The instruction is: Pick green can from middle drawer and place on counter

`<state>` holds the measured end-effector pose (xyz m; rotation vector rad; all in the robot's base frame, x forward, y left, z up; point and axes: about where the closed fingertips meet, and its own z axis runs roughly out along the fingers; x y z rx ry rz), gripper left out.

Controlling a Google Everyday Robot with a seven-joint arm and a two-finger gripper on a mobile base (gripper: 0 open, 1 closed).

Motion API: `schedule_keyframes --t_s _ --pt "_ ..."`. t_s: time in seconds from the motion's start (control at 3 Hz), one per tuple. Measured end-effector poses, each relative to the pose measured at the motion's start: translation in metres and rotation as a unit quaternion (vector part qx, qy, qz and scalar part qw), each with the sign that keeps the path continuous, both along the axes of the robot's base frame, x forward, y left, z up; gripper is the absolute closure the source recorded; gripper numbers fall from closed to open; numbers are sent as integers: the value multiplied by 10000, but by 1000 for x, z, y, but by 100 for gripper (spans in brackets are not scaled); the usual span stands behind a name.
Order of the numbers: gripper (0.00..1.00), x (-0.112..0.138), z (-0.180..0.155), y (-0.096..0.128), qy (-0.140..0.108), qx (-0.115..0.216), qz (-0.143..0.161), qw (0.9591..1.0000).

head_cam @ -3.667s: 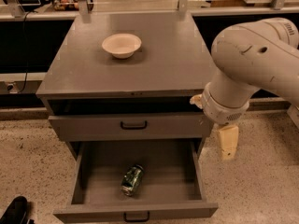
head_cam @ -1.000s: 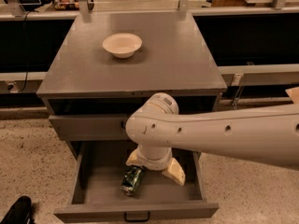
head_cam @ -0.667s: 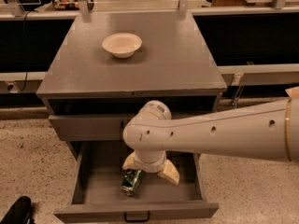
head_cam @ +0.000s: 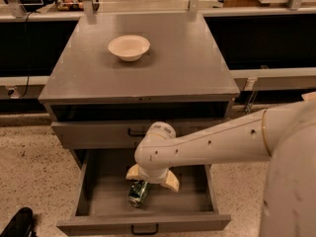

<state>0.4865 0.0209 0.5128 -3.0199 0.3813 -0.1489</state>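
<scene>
The green can [head_cam: 139, 193] lies on its side on the floor of the open middle drawer [head_cam: 190, 197], left of centre. My gripper [head_cam: 152, 178] hangs down into the drawer right above the can's far end, at the end of my white arm [head_cam: 222, 142], which reaches in from the right. Its two cream fingers [head_cam: 171, 181] are spread apart, one on each side above the can, and hold nothing. The can's far end is hidden behind the wrist. The counter [head_cam: 168, 63] is the grey cabinet top above.
A white bowl [head_cam: 129, 47] stands on the counter's far part, slightly left of centre. A shut grey drawer front [head_cam: 94, 132] with a black handle sits above the open drawer. The open drawer's front [head_cam: 144, 226] juts over the speckled floor [head_cam: 29, 172]. A dark object [head_cam: 17, 223] lies at the bottom left.
My arm swung from the cabinet's right side into the open drawer and has edged left and lower over the can. The can has not moved.
</scene>
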Motion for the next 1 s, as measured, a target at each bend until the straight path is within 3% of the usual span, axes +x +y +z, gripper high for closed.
schedule_keyframes --t_s 0.67,1.0 --pt "0 28 -78 23 91 167 -93 9998" --pt "0 35 -113 32 174 65 -185 9997"
